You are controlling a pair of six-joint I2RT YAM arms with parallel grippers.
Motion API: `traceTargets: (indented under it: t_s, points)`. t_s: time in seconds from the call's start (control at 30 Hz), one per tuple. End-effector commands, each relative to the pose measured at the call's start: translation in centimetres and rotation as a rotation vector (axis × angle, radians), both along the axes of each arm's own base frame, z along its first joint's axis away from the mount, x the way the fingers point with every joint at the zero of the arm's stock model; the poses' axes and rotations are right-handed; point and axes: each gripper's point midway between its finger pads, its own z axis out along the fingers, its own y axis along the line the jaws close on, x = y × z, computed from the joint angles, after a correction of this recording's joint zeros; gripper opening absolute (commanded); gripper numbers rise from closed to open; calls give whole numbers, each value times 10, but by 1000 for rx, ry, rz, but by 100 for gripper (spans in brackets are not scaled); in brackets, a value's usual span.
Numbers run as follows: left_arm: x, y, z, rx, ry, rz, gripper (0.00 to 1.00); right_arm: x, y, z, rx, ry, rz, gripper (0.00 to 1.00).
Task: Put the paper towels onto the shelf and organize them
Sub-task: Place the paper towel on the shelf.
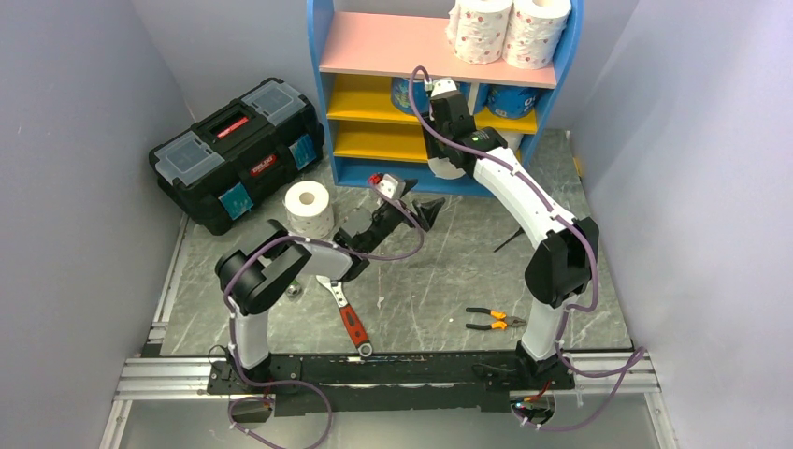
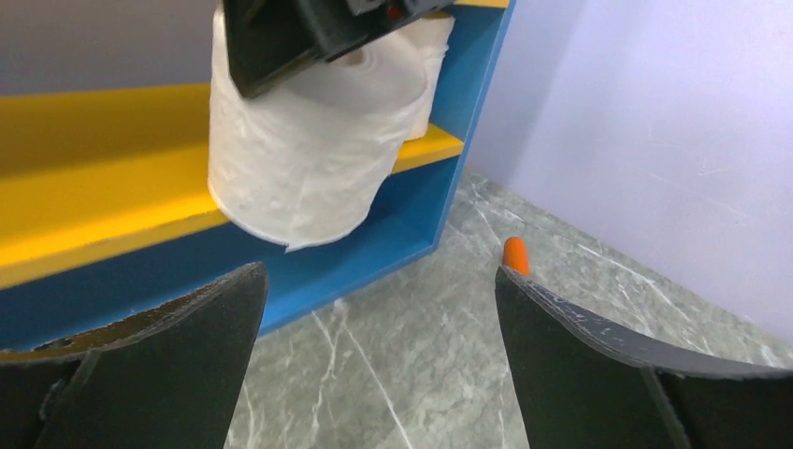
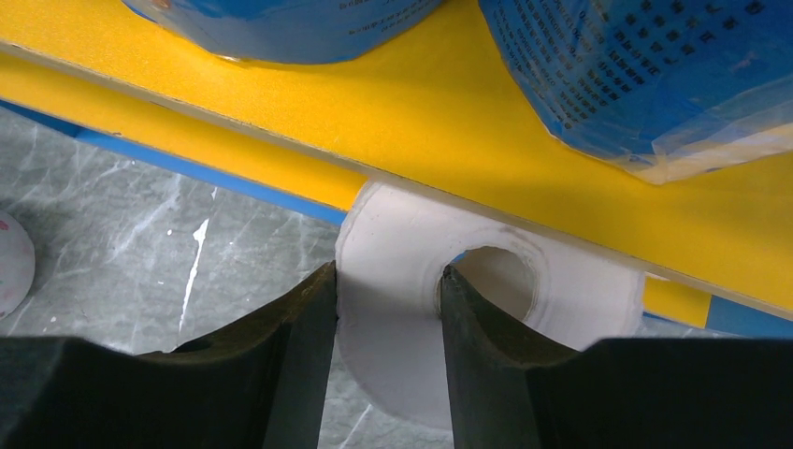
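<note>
Right pincer [image 3: 385, 281] pinches a plain roll's [image 3: 393, 234] wall, one finger in the core, at the front edge of the shelf's [image 1: 323, 56] lower board [image 2: 93, 215]. The roll's axis is near upright, core up. Left pincer [image 2: 379, 271] is spread, empty. Dotted rolls [image 1: 510, 28] and blue rolls [image 1: 512, 98] are shelved. One roll [image 1: 308, 208] lies unplaced on the bench [image 1: 421, 281].

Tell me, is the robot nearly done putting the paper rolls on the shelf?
Getting there. Done: two pink-dotted rolls on the pink board, blue-wrapped rolls on the upper yellow board. In hand: the right pincer pinches a plain roll at the lower yellow board. Left: one roll stands on the table; the left pincer is open, empty.
</note>
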Motion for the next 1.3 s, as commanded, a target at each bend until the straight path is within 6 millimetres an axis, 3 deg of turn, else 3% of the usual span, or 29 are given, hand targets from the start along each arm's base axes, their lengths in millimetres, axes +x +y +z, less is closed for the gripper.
traceTargets:
  t_s: [0.0,0.27,0.6,0.97,1.27]
  points:
    - [7,-7,35,-1,-157,-5,99,28,-28,57,82,-179,-96,46]
    - [49,-21,2,112,-89,101,99,28,-31,58,93,-183,-101,47]
    - [85,-43,7,84,-26,155,96,31,-31,59,113,-179,-99,47]
    - [98,-51,21,35,-49,174,94,27,-27,64,145,-177,-87,50]
    - [98,-50,29,-15,-50,178,92,15,-28,81,191,-194,-85,61]
